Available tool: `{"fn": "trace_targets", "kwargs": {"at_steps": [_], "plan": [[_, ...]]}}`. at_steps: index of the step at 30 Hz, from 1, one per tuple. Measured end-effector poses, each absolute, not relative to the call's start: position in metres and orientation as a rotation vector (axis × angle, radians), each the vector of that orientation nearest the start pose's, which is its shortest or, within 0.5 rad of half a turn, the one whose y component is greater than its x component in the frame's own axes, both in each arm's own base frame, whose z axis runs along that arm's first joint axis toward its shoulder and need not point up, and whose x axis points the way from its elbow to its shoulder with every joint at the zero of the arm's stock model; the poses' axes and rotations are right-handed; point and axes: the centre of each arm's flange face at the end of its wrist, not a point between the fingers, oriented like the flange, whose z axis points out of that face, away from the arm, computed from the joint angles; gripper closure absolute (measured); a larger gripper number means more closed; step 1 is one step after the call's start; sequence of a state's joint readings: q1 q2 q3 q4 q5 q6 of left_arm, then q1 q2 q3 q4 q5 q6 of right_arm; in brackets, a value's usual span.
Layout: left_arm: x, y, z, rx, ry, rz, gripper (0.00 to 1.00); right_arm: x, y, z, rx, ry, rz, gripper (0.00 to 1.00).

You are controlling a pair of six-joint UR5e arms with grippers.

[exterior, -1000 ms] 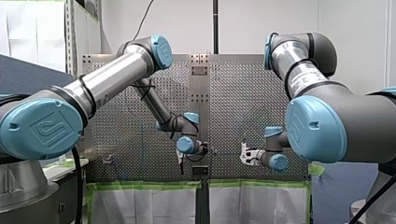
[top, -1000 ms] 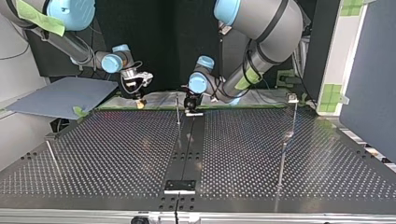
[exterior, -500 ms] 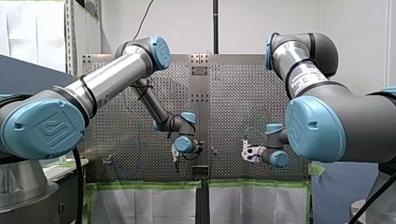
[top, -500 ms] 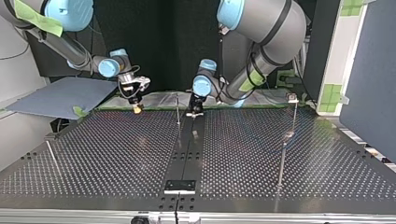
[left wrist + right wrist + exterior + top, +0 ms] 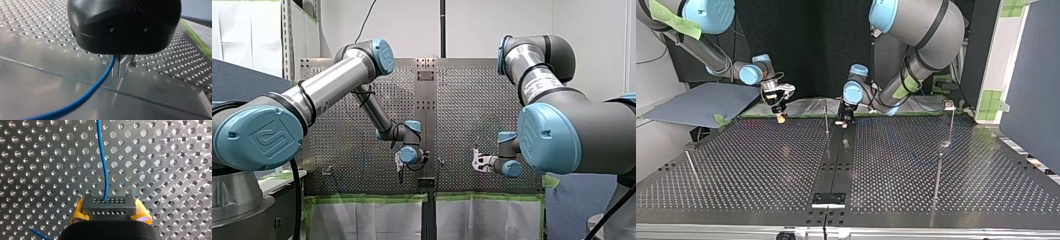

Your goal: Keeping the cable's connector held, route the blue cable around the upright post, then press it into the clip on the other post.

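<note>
In the right wrist view my right gripper [image 5: 110, 209] is shut on the grey connector [image 5: 109, 203], its yellow pads [image 5: 78, 208] on both sides. The blue cable [image 5: 103, 162] leaves the connector and runs ahead over the perforated plate. In the left wrist view the blue cable [image 5: 93, 88] rises to my black left gripper [image 5: 121, 71] and vanishes under its body. In the top view my left gripper [image 5: 843, 120] hangs just right of the thin upright post [image 5: 826, 117]; my right gripper [image 5: 780, 116] is further left. A second post with a clip [image 5: 949, 105] stands at the right.
Another thin post [image 5: 691, 167] stands at the top view's left. A black bracket [image 5: 828, 199] sits on the centre strip near that view's front edge. A grey board [image 5: 701, 102] lies beyond the table behind my right gripper. Green tape [image 5: 362, 198] lines the table's edge.
My left gripper has shifted a little to the front view's left, beside the post. My right gripper has moved slightly left and lower in the top view, still holding the connector.
</note>
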State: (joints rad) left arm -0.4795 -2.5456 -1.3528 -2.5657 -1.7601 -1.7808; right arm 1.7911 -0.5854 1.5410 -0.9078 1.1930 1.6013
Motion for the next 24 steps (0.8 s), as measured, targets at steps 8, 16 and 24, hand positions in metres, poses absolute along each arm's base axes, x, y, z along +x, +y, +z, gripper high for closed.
{"fn": "trace_targets", "kwargs": {"at_steps": [8, 16, 24], "plan": [[0.5767, -0.4337, 0.0152, 0.140, 1.773, -0.300, 0.60, 0.3129, -0.6143, -0.0271, 1.671, -0.933, 1.636, 1.00], [0.5745, -0.4340, 0.0154, 0.224, 1.783, -0.259, 0.13, 0.3138, -0.6128, -0.0280, 1.680, -0.936, 1.631, 1.00], [0.5713, -0.4279, 0.0131, 0.251, 1.814, -0.176, 0.00, 0.3148, -0.6113, -0.0287, 1.689, -0.936, 1.625, 1.00]]}}
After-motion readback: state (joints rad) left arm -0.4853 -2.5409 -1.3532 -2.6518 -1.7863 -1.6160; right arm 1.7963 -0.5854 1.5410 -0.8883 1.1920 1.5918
